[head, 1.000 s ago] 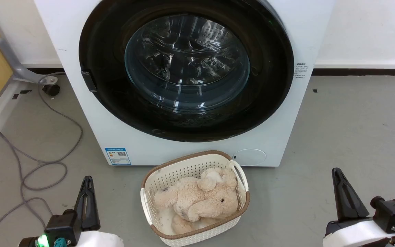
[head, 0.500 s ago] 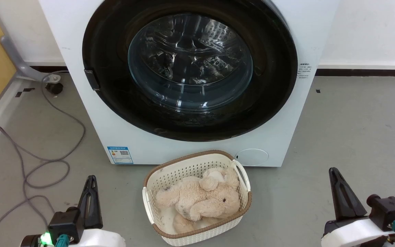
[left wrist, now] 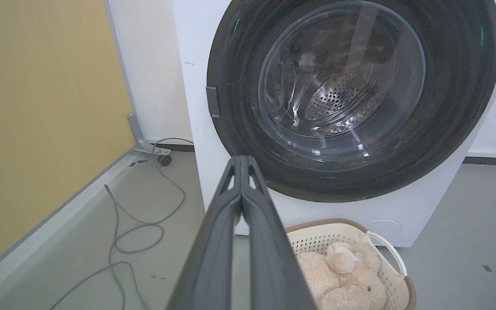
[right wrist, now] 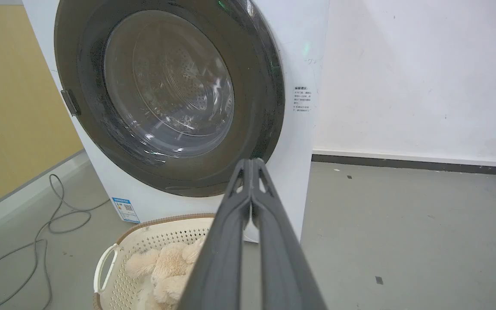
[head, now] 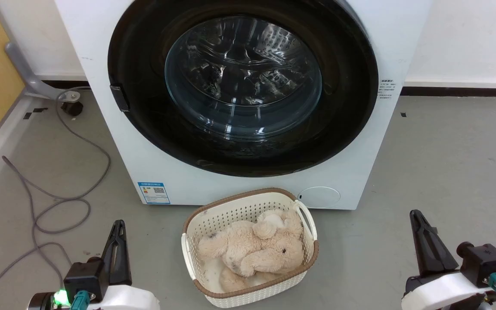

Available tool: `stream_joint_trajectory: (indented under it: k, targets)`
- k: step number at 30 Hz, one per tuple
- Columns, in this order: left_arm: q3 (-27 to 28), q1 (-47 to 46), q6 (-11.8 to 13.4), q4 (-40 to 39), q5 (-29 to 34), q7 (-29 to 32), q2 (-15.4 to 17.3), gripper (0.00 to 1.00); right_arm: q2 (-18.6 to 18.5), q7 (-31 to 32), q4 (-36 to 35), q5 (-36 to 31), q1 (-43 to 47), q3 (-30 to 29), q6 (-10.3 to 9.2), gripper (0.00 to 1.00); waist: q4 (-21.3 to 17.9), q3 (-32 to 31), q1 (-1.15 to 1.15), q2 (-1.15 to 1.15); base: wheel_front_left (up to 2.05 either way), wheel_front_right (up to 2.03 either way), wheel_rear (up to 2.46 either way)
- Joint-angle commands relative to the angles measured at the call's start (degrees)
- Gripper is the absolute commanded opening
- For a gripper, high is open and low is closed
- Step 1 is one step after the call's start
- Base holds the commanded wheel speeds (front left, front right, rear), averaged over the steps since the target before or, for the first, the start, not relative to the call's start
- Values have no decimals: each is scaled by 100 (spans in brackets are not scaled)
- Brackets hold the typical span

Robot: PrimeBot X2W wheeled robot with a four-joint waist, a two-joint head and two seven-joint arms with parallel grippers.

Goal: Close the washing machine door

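Looking shut already: the washing machine door (head: 351,107) sits flat against the front of the washing machine (head: 338,172), with no gap I can spot around the black ring.

Steel drum is visible through the glass bowl in the middle, and the latch side is on the robot's left. Both claws are down low and well back from the machine. The left gripper (head: 119,224) is clenched on nothing, fingers pressed together, and the right gripper (head: 416,216) is the same, pinched tight and empty. Between them on the grey floor (head: 446,172) sits a cream basket (head: 230,201) with a beige plush toy (head: 256,252) inside, parked right up by the machine's front, next to the round flap (head: 319,197). The blue sticker (head: 153,192) is at the lower left corner.
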Motion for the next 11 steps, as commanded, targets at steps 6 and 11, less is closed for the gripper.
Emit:
stream_joint_trajectory:
  k: [6,11]
  targets:
    - [-6,-100,-54,-28,71,81,5,0,14,84,-73,-72,2,23,-2,0,27,5,0,0,0,0,0]
    - [-18,-122,-87,-35,89,163,5,0,15,166,-116,-114,3,42,-3,0,56,11,0,0,0,0,0]
